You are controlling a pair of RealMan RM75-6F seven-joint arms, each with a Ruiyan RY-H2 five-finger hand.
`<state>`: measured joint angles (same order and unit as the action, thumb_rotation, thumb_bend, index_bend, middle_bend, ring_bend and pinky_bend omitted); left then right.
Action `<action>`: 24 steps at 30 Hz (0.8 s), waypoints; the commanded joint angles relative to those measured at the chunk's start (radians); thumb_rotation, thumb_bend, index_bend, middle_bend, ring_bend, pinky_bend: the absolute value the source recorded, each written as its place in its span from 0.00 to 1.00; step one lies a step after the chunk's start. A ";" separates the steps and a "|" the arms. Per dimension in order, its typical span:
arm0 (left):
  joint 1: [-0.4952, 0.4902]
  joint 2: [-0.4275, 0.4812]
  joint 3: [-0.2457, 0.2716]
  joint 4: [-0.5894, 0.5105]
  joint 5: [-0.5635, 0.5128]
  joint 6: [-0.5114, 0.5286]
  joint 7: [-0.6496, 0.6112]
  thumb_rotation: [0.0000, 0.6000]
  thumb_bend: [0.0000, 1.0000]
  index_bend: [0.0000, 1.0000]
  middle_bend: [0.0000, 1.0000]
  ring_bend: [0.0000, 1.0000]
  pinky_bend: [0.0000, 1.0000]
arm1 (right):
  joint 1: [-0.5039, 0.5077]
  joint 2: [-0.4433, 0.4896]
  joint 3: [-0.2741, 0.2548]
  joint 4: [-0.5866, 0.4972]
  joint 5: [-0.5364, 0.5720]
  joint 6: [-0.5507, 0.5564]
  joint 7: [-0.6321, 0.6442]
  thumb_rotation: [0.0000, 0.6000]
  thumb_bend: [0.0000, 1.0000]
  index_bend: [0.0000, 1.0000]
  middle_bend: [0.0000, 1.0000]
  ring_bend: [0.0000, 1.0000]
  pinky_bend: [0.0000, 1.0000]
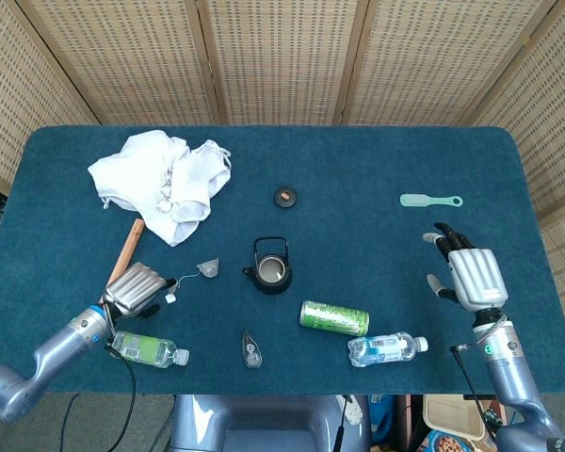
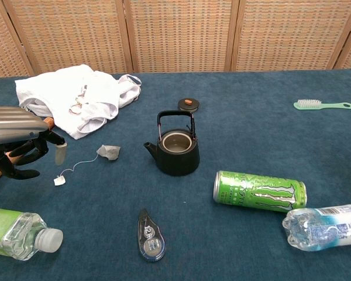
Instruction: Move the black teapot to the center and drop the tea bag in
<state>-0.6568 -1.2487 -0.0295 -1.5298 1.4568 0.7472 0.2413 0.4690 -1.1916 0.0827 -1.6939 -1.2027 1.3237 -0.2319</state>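
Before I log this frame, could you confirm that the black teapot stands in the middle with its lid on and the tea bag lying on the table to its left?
Not quite: the black teapot is open, and its lid lies on the table behind it, as the chest view shows. The rest holds: the tea bag lies on the table to the teapot's left.

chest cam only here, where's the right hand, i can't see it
Observer: The right hand is over the table's right side, on the near side of the green brush, fingers spread, holding nothing.
Operator: ok and that wooden stick behind my left hand, where does it run
Observer: The wooden stick starts beside the white cloth and slants toward the near left; its lower end is hidden under the left hand.
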 commanded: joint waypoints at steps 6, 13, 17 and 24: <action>-0.005 -0.077 -0.005 0.077 -0.044 0.017 -0.009 1.00 0.35 0.43 0.77 0.72 0.68 | -0.012 0.000 0.013 0.009 0.000 -0.020 0.006 1.00 0.46 0.28 0.22 0.28 0.63; 0.001 -0.123 -0.005 0.116 -0.068 0.040 -0.020 1.00 0.28 0.46 0.78 0.73 0.68 | -0.025 -0.005 0.021 0.016 -0.002 -0.031 0.009 1.00 0.46 0.28 0.22 0.28 0.63; 0.002 -0.140 0.001 0.134 -0.074 0.047 -0.025 1.00 0.27 0.48 0.79 0.74 0.69 | -0.032 -0.006 0.027 0.019 -0.004 -0.036 0.011 1.00 0.46 0.28 0.22 0.28 0.63; 0.007 -0.157 0.011 0.151 -0.097 0.045 -0.035 1.00 0.28 0.50 0.79 0.74 0.69 | -0.041 -0.005 0.036 0.022 -0.004 -0.048 0.012 1.00 0.46 0.28 0.22 0.28 0.63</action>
<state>-0.6500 -1.4046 -0.0195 -1.3798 1.3602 0.7925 0.2068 0.4286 -1.1969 0.1185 -1.6722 -1.2071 1.2762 -0.2195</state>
